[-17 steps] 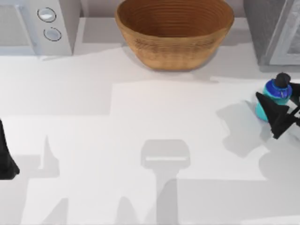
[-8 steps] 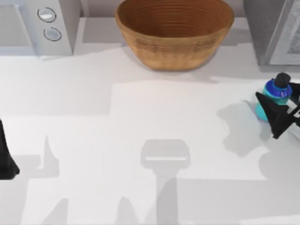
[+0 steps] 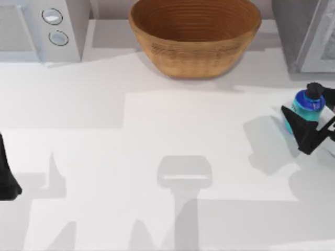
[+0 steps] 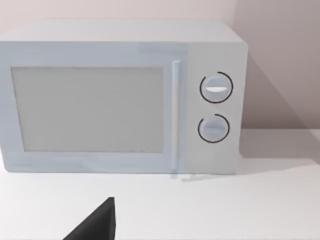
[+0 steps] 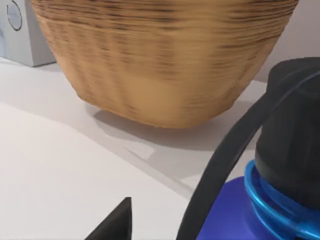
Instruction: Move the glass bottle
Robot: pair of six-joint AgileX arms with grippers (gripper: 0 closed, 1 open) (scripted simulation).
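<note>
1. Top view: the right gripper (image 3: 309,123) is pinching the glass bottle (image 3: 302,107) between its jaws at the surface's (image 3: 157,130) right edge; carrying is left. The left gripper (image 3: 8,178) is idling at the left edge.
2. Left wrist view: a microwave (image 4: 120,100) is facing the camera; I cannot tell how the left jaws stand.
3. Right wrist view: the woven basket (image 5: 160,55) is standing beyond the bottle, a likely obstacle.

You have the woven basket (image 3: 194,36) at the back middle of the surface (image 3: 157,136), the microwave (image 3: 44,29) at back left, and the glass bottle (image 3: 303,107) near the right edge, well apart from both.
</note>
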